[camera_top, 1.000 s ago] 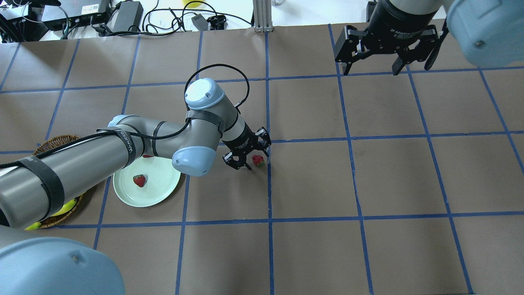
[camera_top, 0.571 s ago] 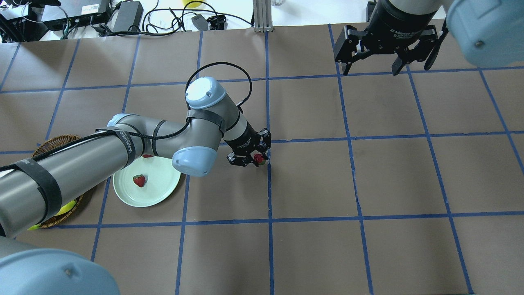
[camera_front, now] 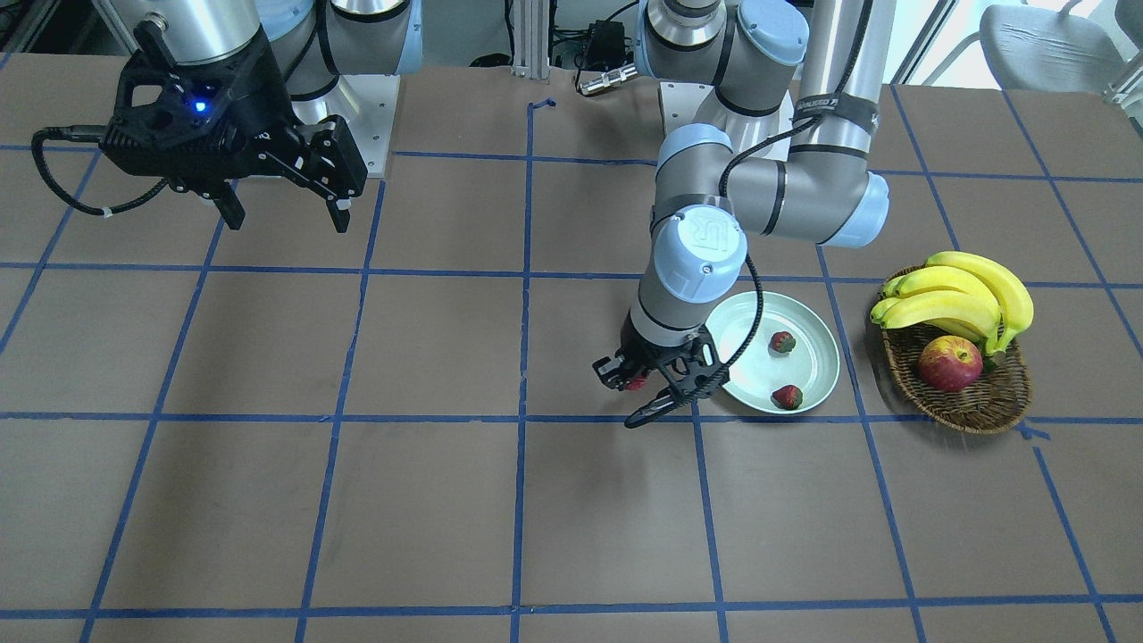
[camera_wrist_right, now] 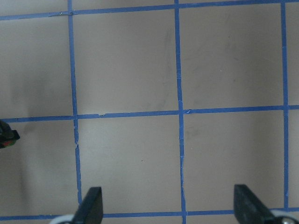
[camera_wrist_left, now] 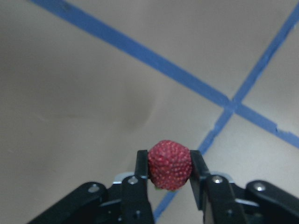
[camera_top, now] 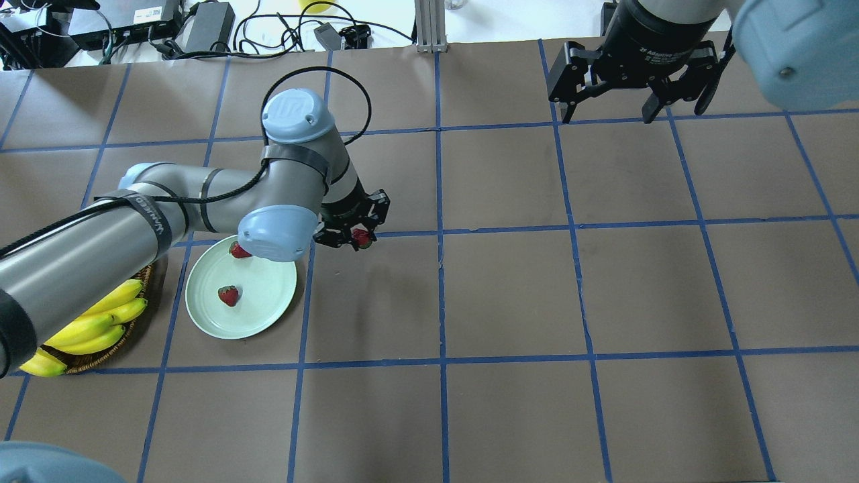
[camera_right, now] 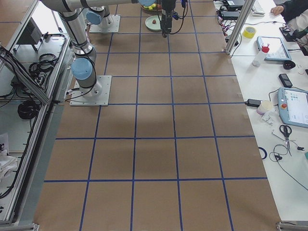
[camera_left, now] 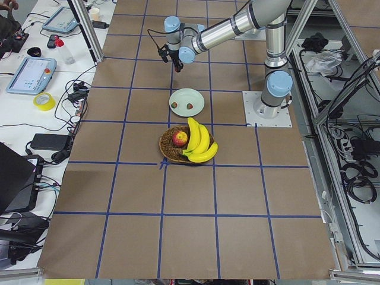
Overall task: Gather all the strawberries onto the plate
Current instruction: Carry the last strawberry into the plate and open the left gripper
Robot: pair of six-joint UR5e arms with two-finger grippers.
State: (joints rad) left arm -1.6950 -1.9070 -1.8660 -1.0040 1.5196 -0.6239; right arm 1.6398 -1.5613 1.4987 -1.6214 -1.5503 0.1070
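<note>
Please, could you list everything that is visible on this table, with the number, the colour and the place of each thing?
brown paper-covered table: one, brown with a blue tape grid; under everything.
round pale mint-green plate: one, mint green; on the robot's left half of the table.
small red strawberries: three, red; two on the plate, one held above the table beside it.
oval brown wicker basket: one, brown; beside the plate, further to the robot's left.
yellow bananas: one bunch, yellow; in the basket.
red-yellow apple: one; in the basket.
left tool: one, black; shut on a strawberry.
right tool: one, black; open, empty, above the robot's right side.
</note>
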